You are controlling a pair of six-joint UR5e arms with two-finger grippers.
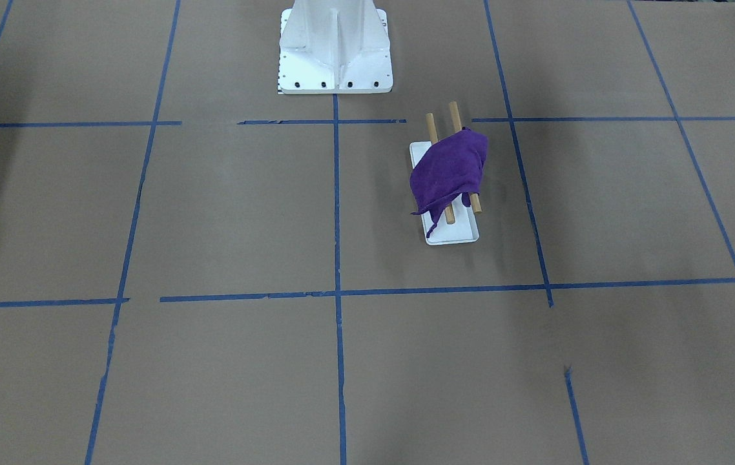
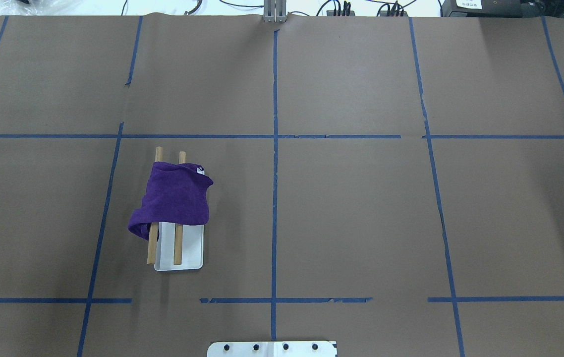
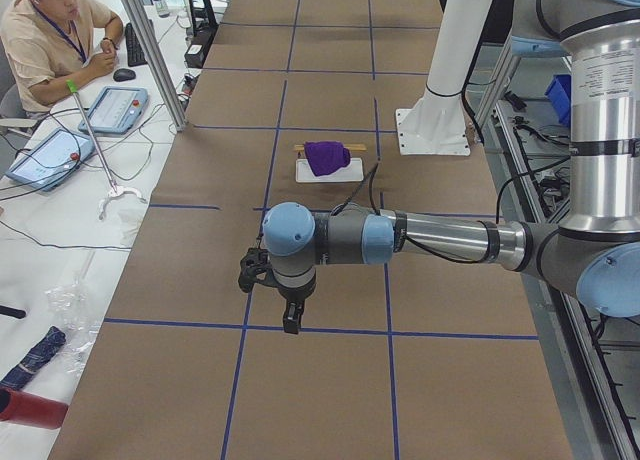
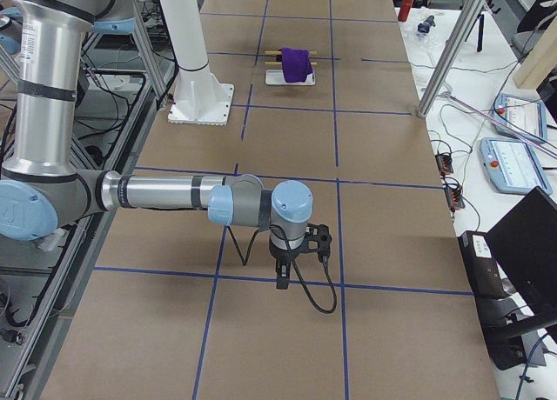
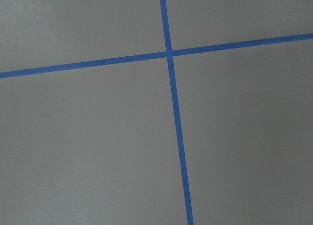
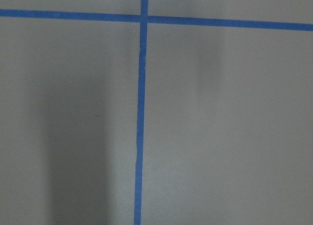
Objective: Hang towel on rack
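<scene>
A purple towel lies draped across both wooden dowels of the rack, over its white base plate. The towel covers the dowels' middle, and their ends stick out on both sides. The towel also shows in the exterior left view and the exterior right view. My left gripper hangs high over the table, far from the rack, at the table's left end. My right gripper hangs well above the table at its right end. I cannot tell if either is open. Both wrist views show only brown paper and blue tape.
The white metal pedestal stands at the robot's side of the table, close to the rack. Blue tape lines grid the brown table. An operator sits at a side desk with tablets beyond the table's edge.
</scene>
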